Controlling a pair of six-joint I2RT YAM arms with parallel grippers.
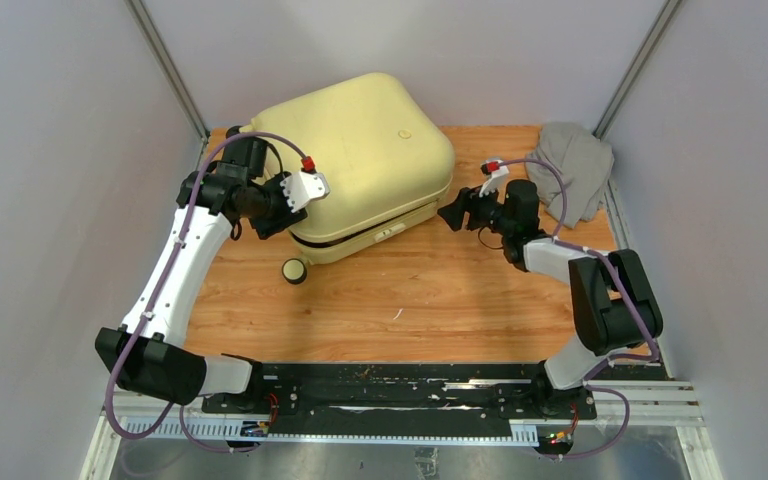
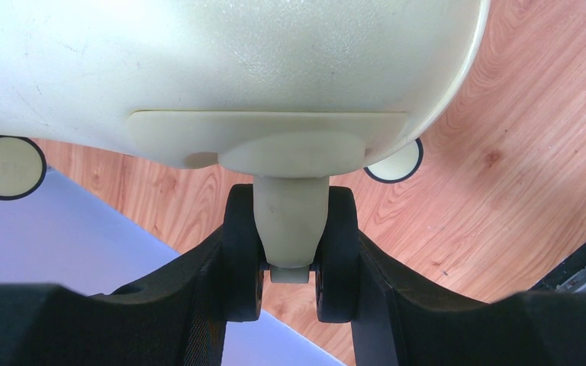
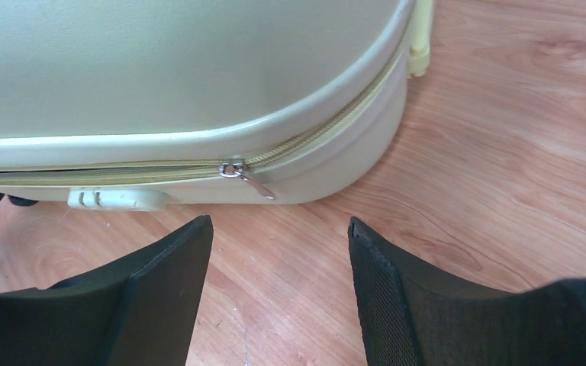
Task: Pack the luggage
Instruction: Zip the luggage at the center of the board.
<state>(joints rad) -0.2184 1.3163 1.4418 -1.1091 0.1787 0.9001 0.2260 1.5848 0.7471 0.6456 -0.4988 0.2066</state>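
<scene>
A pale yellow hard-shell suitcase [image 1: 360, 160] lies lid lowered at the wooden table [image 1: 440, 290]'s far left, the left gripper [image 2: 291, 245] clamped on 1 cream caster stem [image 2: 290, 210], the right gripper [image 3: 278, 252] with jaws spread before the zipper pull [image 3: 248, 179]; the stiff, slick, bulky shell likely handles best by such small fittings.

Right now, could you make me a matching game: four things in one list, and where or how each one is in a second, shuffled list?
Things:
1. left claw
2. right claw
3. grey garment
4. zipper pull

States:
A. far right corner of the table
B. open, empty
C. on the suitcase side seam
D. closed on a cream post at the suitcase's wheeled end

Pairs: 1-D, 2-B, 3-A, 4-C
</scene>
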